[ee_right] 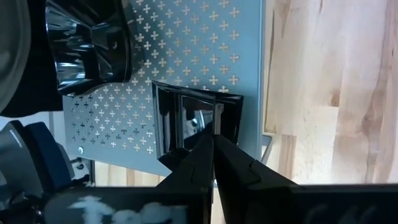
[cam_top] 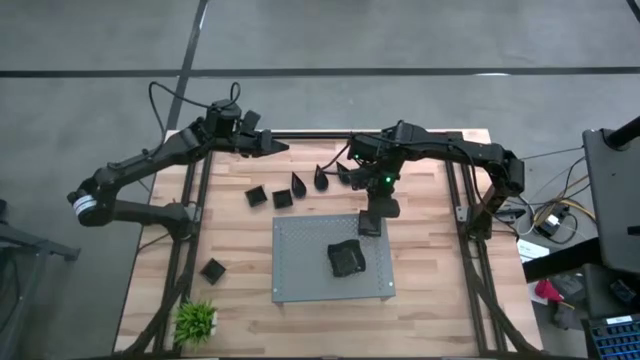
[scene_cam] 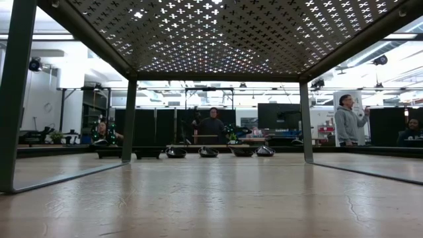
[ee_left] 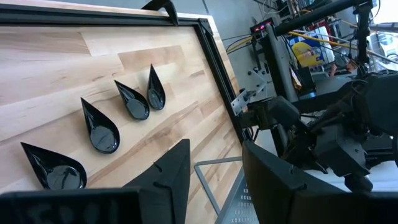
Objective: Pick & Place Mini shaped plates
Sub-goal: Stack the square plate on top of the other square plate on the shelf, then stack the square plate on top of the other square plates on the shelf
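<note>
My right gripper (cam_top: 370, 212) hangs over the far edge of the grey perforated board (cam_top: 300, 270), shut on a small black square plate (ee_right: 186, 121). A pile of black plates (cam_top: 347, 259) lies on the board's middle. On the wood beyond the board lie teardrop plates (cam_top: 322, 180) and square plates (cam_top: 256, 196). One more square plate (cam_top: 212, 270) sits left of the board. My left gripper (ee_left: 214, 171) stands open at the table's far left, above the teardrop plates (ee_left: 99, 127), with nothing between its fingers. My right gripper pinches the square plate's raised rim (ee_right: 216, 119) between its two fingertips. The fingers slant down at it from above. The plate (cam_top: 369, 225) is over the board's far edge; whether it rests on the board I cannot tell.
A small green plant (cam_top: 196, 320) stands at the table's near left corner. Black frame rails (cam_top: 195, 200) run along the table's sides. In the low view the plates (scene_cam: 208, 152) line up beyond the board's legs (scene_cam: 129, 119); people stand in the room behind.
</note>
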You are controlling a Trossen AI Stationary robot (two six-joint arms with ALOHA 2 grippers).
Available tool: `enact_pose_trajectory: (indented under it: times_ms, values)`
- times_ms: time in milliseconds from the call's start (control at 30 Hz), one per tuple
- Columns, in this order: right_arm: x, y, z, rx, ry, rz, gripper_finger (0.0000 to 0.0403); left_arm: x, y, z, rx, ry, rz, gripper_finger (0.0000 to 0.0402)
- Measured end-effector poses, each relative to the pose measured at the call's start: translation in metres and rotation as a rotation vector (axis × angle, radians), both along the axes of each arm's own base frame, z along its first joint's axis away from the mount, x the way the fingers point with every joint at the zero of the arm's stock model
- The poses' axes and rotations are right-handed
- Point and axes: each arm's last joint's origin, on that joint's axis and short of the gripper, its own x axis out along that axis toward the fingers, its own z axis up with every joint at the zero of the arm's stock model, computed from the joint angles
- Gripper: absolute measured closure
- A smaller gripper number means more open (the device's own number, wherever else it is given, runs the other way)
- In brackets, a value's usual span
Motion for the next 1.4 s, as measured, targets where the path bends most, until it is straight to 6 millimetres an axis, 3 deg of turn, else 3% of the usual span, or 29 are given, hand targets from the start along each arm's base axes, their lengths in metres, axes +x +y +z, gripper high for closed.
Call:
enact_pose_trajectory:
  times_ms: [400,733,1067,1400]
  values:
    - [0.0,0.001,0.002,0.002,0.001,-0.008,0.0339,0.0,0.0,0.0,0.002,0.0,-0.001,0.0264]
    - [0.005,-0.004,0.03,-0.01,-0.114,-0.083,0.0328,-0.006,-0.004,-0.013,0.071,0.156,-0.073,0.0264]
    - [0.011,-0.006,0.045,-0.016,-0.212,-0.127,0.0324,-0.026,-0.01,-0.051,0.04,0.564,0.056,0.0264]
    - [0.015,-0.007,0.048,-0.024,-0.264,-0.133,0.0334,-0.036,-0.017,-0.115,-0.121,0.73,0.081,0.0264]
